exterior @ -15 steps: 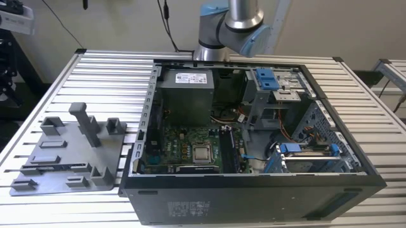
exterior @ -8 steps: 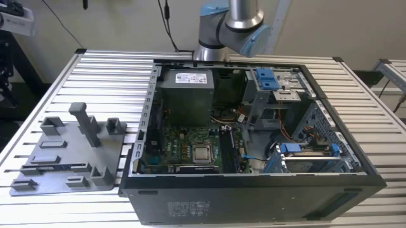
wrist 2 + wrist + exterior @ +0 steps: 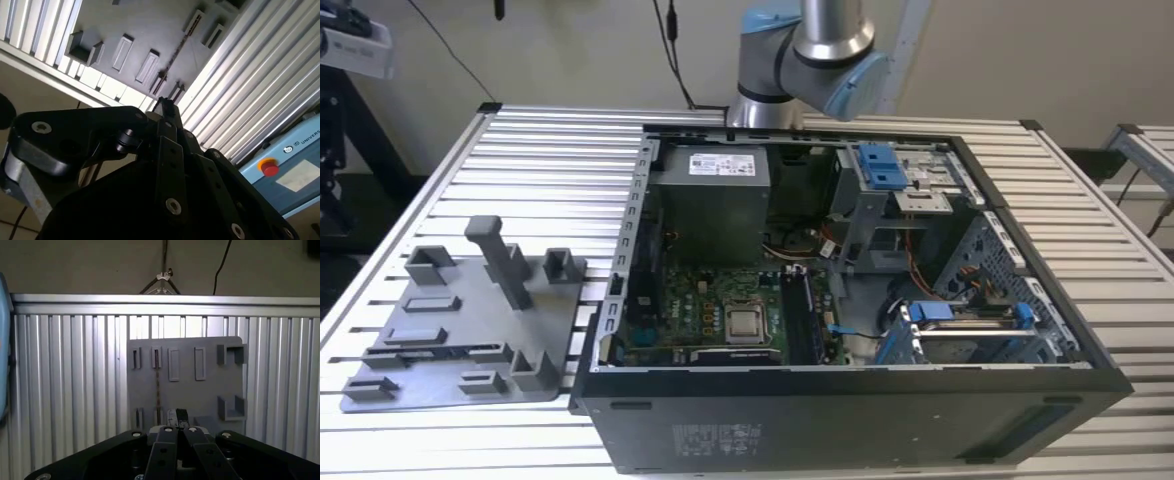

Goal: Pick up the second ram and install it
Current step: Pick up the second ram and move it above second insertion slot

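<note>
Exterior view, biggest things first: what have we got? asks the first.

A slatted table [image 3: 520, 160] carrying an open computer case [image 3: 854, 425], the second answers. Just beside it, on the exterior view's left, is the grey tray [image 3: 470, 326] with its upright peg [image 3: 500, 255].

And the gripper?

In the first wrist view the gripper [image 3: 177, 416] hangs above that tray, fingers drawn together with nothing between them. The second ram [image 3: 157, 382] stands on edge in a tray slot, slightly off the fingers' line — a thin dark strip.

What could go wrong?

My guess is that a thin stick in a narrow slot forgives little. Fingers arriving off its line could land on its edge or on the slot wall, and a tilted lift could jam it.

Anything in the way?

The peg and the tray's raised blocks [image 3: 558, 265] stand near the slot. The case wall [image 3: 638, 230] rises between tray and motherboard [image 3: 707, 300] — cables [image 3: 787, 252] and the drive cage [image 3: 907, 200] crowd the board too.
</note>
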Tool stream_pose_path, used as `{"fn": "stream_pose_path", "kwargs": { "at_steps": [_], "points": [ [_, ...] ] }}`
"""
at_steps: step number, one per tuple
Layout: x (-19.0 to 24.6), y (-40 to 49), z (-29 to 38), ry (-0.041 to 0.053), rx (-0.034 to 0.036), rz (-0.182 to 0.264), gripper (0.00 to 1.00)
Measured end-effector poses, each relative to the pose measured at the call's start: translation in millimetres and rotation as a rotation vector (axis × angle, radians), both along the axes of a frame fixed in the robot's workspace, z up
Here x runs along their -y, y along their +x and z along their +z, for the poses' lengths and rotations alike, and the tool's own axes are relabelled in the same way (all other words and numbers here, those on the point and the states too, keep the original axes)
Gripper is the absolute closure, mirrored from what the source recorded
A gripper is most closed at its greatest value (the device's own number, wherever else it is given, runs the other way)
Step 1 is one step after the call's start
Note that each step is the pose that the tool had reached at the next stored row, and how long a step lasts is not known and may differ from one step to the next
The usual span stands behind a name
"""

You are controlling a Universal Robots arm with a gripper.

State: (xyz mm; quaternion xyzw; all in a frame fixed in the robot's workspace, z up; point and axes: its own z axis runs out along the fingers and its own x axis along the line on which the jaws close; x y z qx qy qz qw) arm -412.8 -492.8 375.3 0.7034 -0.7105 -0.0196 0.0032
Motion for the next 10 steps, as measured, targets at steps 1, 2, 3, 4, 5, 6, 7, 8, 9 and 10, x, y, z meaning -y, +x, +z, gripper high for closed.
{"fn": "stream_pose_path", "kwargs": {
  "at_steps": [1, 2, 3, 4, 5, 6, 7, 8, 9, 10],
  "points": [
    [0.0, 0.0, -0.1, -0.0003, 0.0065, 0.001, 0.89],
    [0.0, 0.1, -0.1, -0.0003, 0.0124, 0.002, 0.89],
    [0.0, 0.2, 0.0, -0.0005, 0.015, 0.003, 0.89],
    [0.0, 0.2, -0.1, -0.0004, 0.0152, 0.003, 0.89],
    [0.0, 0.1, -0.1, -0.0004, 0.0153, 0.003, 0.89],
    [0.0, -0.1, -0.1, -0.0004, 0.0154, 0.002, 0.89],
    [0.0, -0.1, -0.1, -0.0004, 0.0154, 0.002, 0.89],
    [0.0, -0.1, -0.1, -0.0003, 0.0154, 0.002, 0.89],
    [0.0, -0.1, -0.1, -0.0004, 0.0154, 0.002, 0.89],
    [0.0, -0.1, -0.1, -0.0004, 0.0153, 0.002, 0.89]
  ]
}}
